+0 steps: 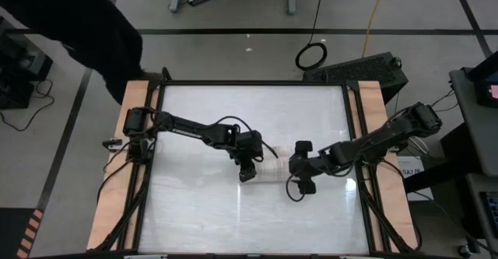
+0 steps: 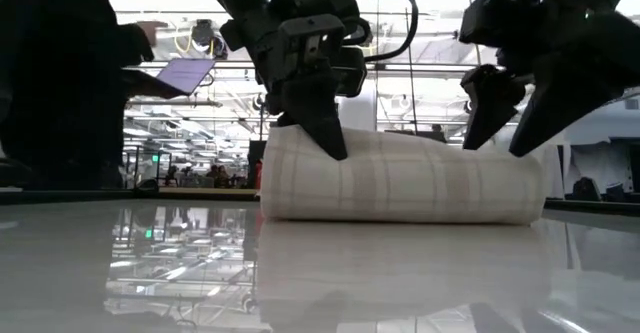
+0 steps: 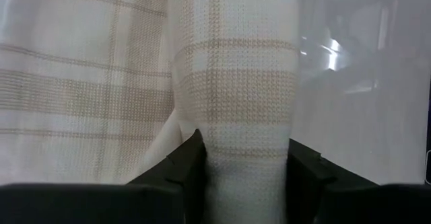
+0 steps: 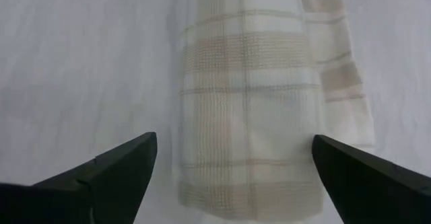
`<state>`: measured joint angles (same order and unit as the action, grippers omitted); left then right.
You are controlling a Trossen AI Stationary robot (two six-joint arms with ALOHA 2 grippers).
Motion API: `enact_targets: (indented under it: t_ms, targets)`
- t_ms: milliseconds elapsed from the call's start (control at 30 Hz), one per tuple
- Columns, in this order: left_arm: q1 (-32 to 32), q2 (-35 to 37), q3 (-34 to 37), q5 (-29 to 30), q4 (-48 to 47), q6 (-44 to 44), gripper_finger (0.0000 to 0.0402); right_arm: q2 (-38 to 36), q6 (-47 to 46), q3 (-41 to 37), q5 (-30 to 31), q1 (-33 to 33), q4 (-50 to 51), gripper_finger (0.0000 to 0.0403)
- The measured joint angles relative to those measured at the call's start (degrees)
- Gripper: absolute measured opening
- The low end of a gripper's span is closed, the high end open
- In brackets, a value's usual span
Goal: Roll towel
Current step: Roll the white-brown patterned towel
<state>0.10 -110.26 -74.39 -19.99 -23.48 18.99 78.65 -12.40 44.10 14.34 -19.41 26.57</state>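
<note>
No bins or containers on my table (image 1: 194,204) right now, just the towel (image 1: 274,170) lying on the glossy white top around the middle, slightly right of center. It's already in a roll, a short fat cylinder lying on its side, running left to right between my two arms. From the low cam the towel (image 2: 400,188) sits flat on the surface with its tan plaid grid wrapping around it.

My left gripper (image 1: 247,172) is down on the left end of the roll. In the left wrist cam the two dark fingers (image 3: 176,173) are pinched narrow with a fold of the towel (image 3: 236,83) squeezed between them, so it's clamped on the cloth. In the low cam the left gripper (image 2: 325,133) pokes down into the top of the roll near that end.

My right gripper (image 1: 302,166) is at the right end of the roll. The right wrist cam shows its fingers (image 4: 114,167) spread wide, with the towel (image 4: 249,109) sitting between them and not touching either one. In the low cam the right gripper (image 2: 510,113) hangs just above the right end, fingers apart.

There's a person (image 2: 60,73) in dark clothes past the far left corner of the table, holding a laptop (image 2: 175,75).
</note>
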Motion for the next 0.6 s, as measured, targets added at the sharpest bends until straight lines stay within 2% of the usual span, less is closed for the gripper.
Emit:
enact_targets:
  t_ms: [200,333,600]
  targets:
    - [0.5,0.0,0.0,0.3,0.0,0.0,0.0145,0.0,0.9,-3.6,-1.2,1.9,-3.4,0.0387]
    - [0.7,0.0,0.0,0.3,0.0,-0.2,0.0145,0.0,4.8,-5.3,-1.3,3.3,-6.3,0.0387]
    - [0.7,0.0,0.0,2.1,0.1,-0.4,0.0145,0.0,6.8,-7.0,-6.7,6.6,-9.1,0.0392]
